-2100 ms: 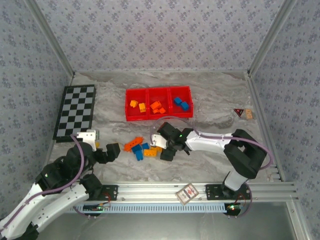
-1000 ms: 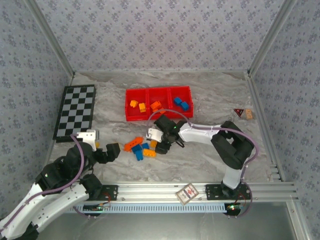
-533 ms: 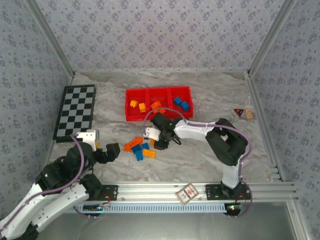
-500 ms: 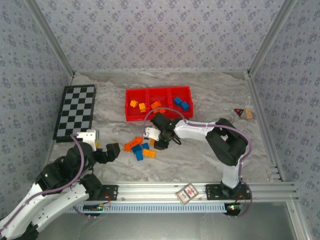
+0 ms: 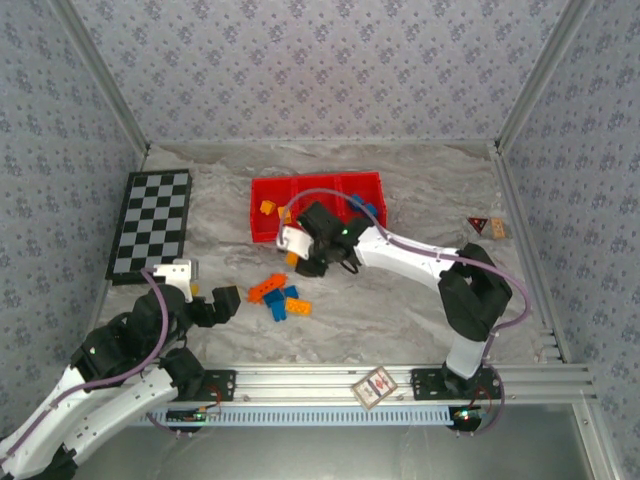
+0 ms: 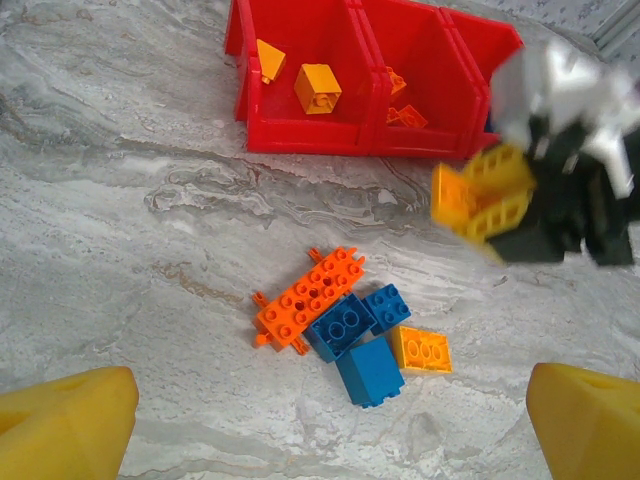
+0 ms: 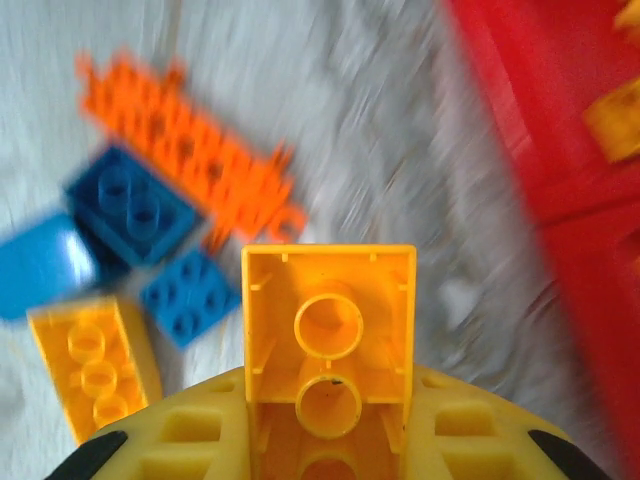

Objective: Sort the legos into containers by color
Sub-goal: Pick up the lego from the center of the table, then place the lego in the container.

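Observation:
My right gripper (image 5: 298,256) is shut on a yellow-orange lego (image 7: 330,330), held above the table just in front of the red tray (image 5: 264,236). The held lego (image 6: 483,195) shows its hollow underside. A pile of legos stays on the table: an orange plate (image 6: 310,298), three blue bricks (image 6: 345,325) and a flat yellow-orange one (image 6: 420,350). The tray's left container holds yellow-orange legos (image 6: 320,88), the middle one orange pieces (image 6: 400,100), the right one two blue legos (image 5: 369,208). My left gripper (image 5: 222,303) hangs open, left of the pile.
A black-and-white checkered board (image 5: 152,223) lies at the left. Two small objects (image 5: 488,227) sit near the right wall. A card (image 5: 373,387) rests on the front rail. Patterned walls close in the table on three sides.
The right gripper shut on the yellow-orange lego at the pile, then lifted it back and left toward the tray. The left arm has not moved.

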